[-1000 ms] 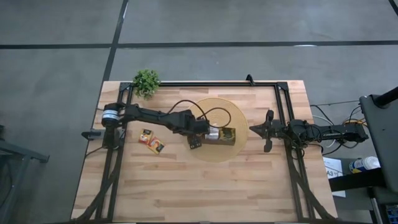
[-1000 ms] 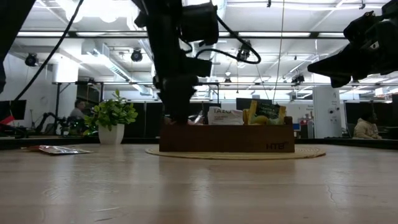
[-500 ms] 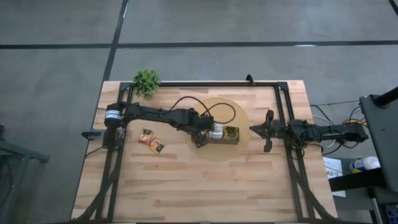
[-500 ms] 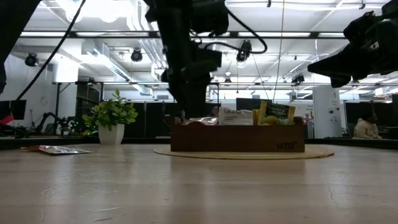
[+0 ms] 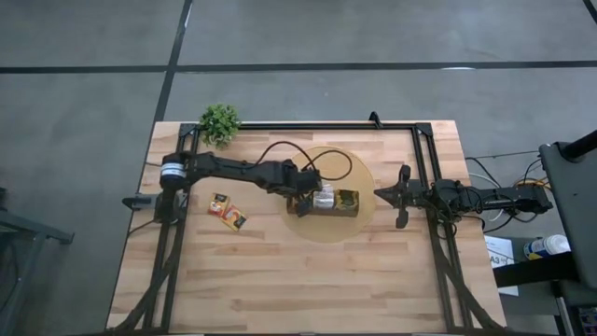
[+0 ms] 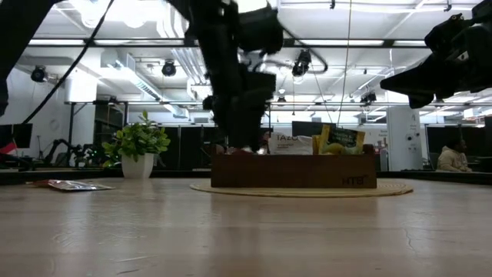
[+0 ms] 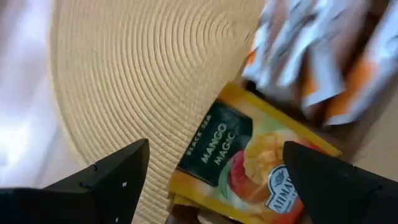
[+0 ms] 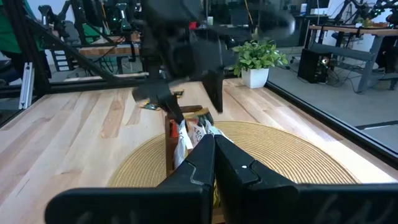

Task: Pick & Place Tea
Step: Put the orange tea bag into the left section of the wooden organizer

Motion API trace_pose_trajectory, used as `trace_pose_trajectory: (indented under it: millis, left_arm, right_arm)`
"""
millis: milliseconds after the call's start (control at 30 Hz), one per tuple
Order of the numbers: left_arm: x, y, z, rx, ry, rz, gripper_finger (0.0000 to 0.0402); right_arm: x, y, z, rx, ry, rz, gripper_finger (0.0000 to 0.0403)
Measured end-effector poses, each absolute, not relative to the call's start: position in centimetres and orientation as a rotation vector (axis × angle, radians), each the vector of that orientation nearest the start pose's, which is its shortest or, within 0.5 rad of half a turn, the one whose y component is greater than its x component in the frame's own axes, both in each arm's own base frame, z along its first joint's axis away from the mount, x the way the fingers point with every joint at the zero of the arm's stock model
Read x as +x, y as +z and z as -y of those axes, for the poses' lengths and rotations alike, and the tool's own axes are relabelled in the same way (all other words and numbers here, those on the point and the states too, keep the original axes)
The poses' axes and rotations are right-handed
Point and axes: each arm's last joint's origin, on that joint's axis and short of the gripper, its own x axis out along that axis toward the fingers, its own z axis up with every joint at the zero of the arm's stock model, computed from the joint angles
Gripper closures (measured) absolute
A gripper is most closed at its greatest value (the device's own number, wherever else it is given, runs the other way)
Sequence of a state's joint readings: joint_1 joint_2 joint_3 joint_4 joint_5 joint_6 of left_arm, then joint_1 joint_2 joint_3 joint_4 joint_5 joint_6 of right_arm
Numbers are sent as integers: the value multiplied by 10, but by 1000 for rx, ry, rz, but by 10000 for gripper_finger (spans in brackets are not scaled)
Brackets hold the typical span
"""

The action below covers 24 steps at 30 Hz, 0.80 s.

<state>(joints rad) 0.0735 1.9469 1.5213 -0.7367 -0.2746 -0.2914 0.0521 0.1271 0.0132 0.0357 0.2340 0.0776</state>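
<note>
- Two tea sachets [image 5: 228,212] lie flat on the counter [image 5: 280,280] at its left side, just beside each other, with a potted plant [image 5: 220,121] near the far left corner.
- Left end effector [image 5: 305,198] hangs over the left end of the wooden box [image 5: 331,203], fingers [image 7: 106,180] spread apart and holding nothing.
- A yellow-red-black mango sachet [image 7: 245,158] lies between those fingers at the box's end, white-orange sachets [image 7: 323,56] just beyond it.
- The box sits on a round woven mat [image 5: 359,177] and carries upright sachets [image 6: 307,142].
- Right end effector [image 5: 381,194] waits beside the mat's right edge, fingers pressed together, empty.
</note>
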Motion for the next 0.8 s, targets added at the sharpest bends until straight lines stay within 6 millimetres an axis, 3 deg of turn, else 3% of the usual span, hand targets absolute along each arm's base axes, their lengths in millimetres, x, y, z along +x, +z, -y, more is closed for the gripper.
trace_pose_trajectory:
  millis: [167,300,433,633,800]
  left_arm:
    - [391,187,-47,-188,522,-1146,40]
    - [380,184,-48,-118,611,-1231,44]
    - [381,199,-44,-52,618,-1247,45]
    - [390,244,-40,-42,588,-1176,45]
    - [391,259,-40,-38,586,-1179,45]
  right_arm:
    - [104,161,1,66,-185,-70,394]
    - [104,161,1,66,-185,-70,394]
    - [104,161,1,66,-185,-70,394]
    - [104,161,1,66,-185,-70,394]
    - [104,161,1,66,-185,-71,394]
